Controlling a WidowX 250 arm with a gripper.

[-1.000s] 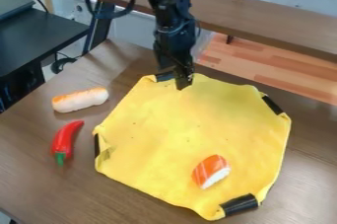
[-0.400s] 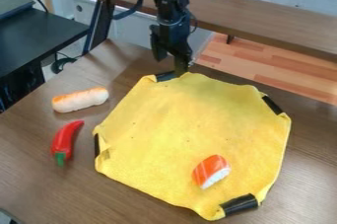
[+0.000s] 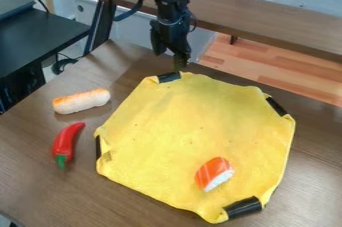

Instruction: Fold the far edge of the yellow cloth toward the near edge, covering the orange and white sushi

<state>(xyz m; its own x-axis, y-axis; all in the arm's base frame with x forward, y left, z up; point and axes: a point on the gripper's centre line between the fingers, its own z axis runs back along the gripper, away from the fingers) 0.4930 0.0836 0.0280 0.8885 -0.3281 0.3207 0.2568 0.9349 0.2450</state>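
At the far edge of the brown table, just behind the yellow cloth (image 3: 200,121), we see the black gripper (image 3: 169,61) hanging down from an arm that enters at the top. Its jaws are spread, with a gap between them and nothing that we can make out in it. One fingertip appears close to the cloth's far edge, near a strip of black tape (image 3: 169,77); we cannot tell whether it touches the fabric.

The cloth lies spread over the middle of the table (image 3: 127,196), its corners folded in, so that its outline has many sides. We find three more black pieces along its border: one at the right (image 3: 276,106), one at the left (image 3: 98,147) and a broader one at the near right (image 3: 243,207). Faint creases and a few small dark specks mark the surface.

On the cloth's near right part, we see a toy salmon sushi (image 3: 214,173), orange with pale stripes above and white below. To the left of the cloth, on the bare wood, lies a pale toy roll (image 3: 81,101) with an orange-brown top. Nearer to us than the roll, and apart from it, is a red chili pepper (image 3: 67,142), its green stem pointing toward us.
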